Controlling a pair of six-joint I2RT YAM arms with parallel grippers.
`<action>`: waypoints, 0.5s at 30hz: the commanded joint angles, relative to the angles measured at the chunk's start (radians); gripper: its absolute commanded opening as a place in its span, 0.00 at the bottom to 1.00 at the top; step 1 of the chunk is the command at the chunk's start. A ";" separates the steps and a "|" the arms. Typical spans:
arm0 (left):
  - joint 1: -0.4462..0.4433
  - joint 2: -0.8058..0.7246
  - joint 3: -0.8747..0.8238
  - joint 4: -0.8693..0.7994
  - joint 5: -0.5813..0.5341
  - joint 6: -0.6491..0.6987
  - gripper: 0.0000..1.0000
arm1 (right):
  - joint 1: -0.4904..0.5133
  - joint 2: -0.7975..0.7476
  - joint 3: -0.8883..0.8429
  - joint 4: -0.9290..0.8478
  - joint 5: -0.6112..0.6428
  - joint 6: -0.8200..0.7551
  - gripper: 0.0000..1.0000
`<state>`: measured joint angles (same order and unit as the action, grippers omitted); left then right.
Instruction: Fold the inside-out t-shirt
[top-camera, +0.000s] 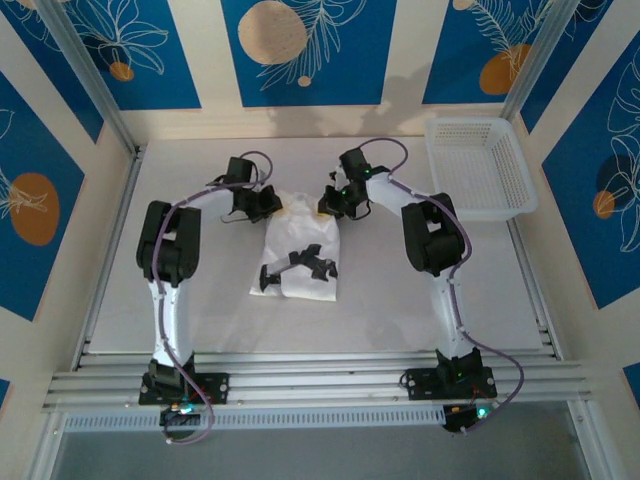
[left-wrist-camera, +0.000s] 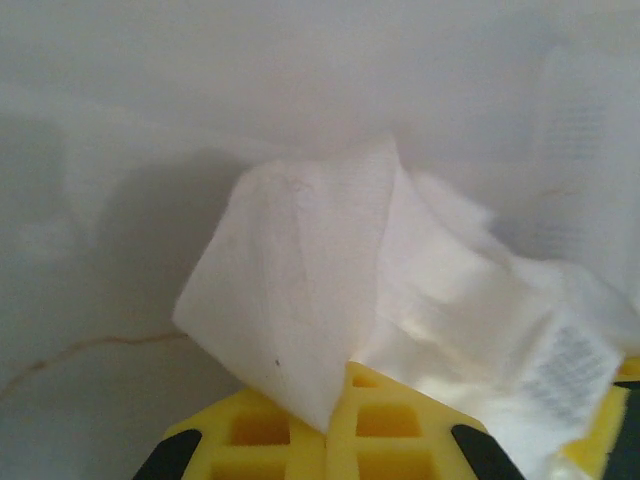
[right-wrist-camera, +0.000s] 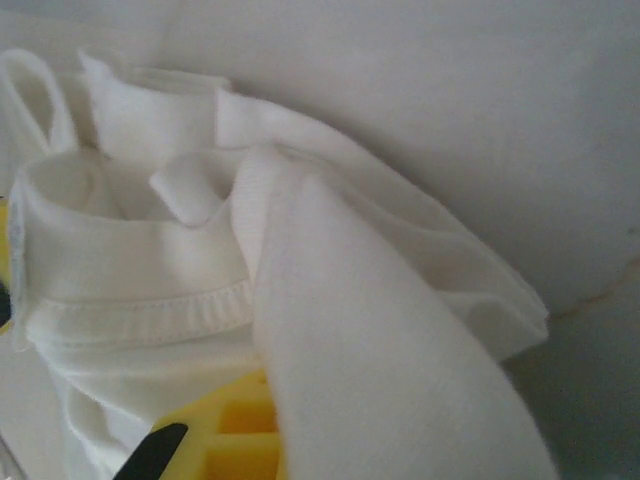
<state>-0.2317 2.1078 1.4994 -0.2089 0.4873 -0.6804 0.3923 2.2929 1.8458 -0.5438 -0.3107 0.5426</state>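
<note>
both far corners pinched, looks like the fold-over step to me

the inside-out t-shirt (top-camera: 298, 255) lies in the middle of the table (top-camera: 200, 310) as a narrow wrinkly strip running far to near, between the two arms. the left gripper (top-camera: 262, 205) is clamped on its far left corner, with white cloth squeezed between the yellow pads (left-wrist-camera: 260, 430) in the wrist view. the right gripper (top-camera: 340, 203) is closed on the far right corner, hem and fabric bunched over it. my read: next i'd lift both corners together, level, and carry them toward the near edge. the white basket (top-camera: 478, 165) sits far right, well apart.
</note>
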 joint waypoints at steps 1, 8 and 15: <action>0.030 -0.239 0.055 0.056 0.089 -0.036 0.00 | -0.002 -0.214 0.125 0.003 -0.133 -0.057 0.00; 0.029 -0.584 -0.088 0.067 0.068 -0.034 0.00 | 0.024 -0.498 -0.059 0.243 -0.198 -0.131 0.00; -0.011 -0.808 -0.585 0.155 0.028 -0.019 0.00 | 0.080 -0.721 -0.810 0.808 -0.146 -0.101 0.00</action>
<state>-0.2295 1.2545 1.0809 -0.0216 0.5232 -0.7010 0.4522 1.5208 1.3083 0.0509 -0.4747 0.4248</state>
